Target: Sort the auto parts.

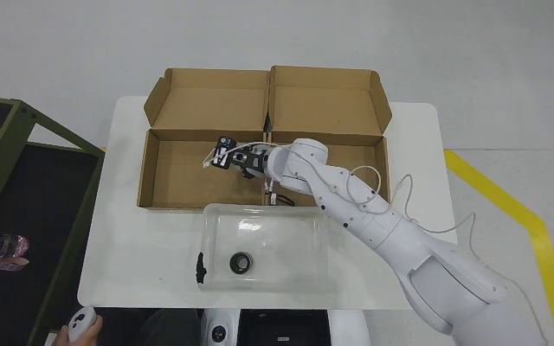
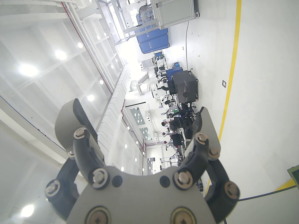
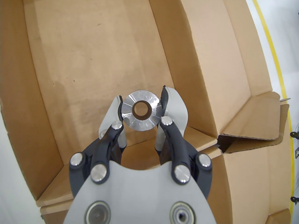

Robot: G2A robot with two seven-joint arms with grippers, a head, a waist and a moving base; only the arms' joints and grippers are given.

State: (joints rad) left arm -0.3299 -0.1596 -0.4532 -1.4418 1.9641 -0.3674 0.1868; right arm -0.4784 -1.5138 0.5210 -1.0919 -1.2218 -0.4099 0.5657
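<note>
- Table (image 1: 138, 242), white, carries two open cardboard boxes side by side on its far half and a clear bin (image 1: 286, 246) just in front of them, nearer the robot
- The right gripper (image 3: 141, 109) is over the left box (image 3: 93, 36), close to the wall that stands next to the right box (image 1: 342, 151); its arm crosses the right box's near-left corner to get there
- Its two fingers are pressed against opposite sides of a silvery metal ring (image 3: 129, 113), whose flat face and round centre hole are turned toward the wrist camera
- The metal ring is over the left box's bare brown floor; it does not touch that floor
- The left gripper (image 2: 140, 113) points away from the table into the hall, its fingers spread wide with nothing between them
- A black ring (image 1: 241, 261) lies on the clear bin's floor, left of its middle
- A small black piece (image 1: 200, 268) sits at the bin's left wall; I cannot tell if it is inside or outside the bin
</note>
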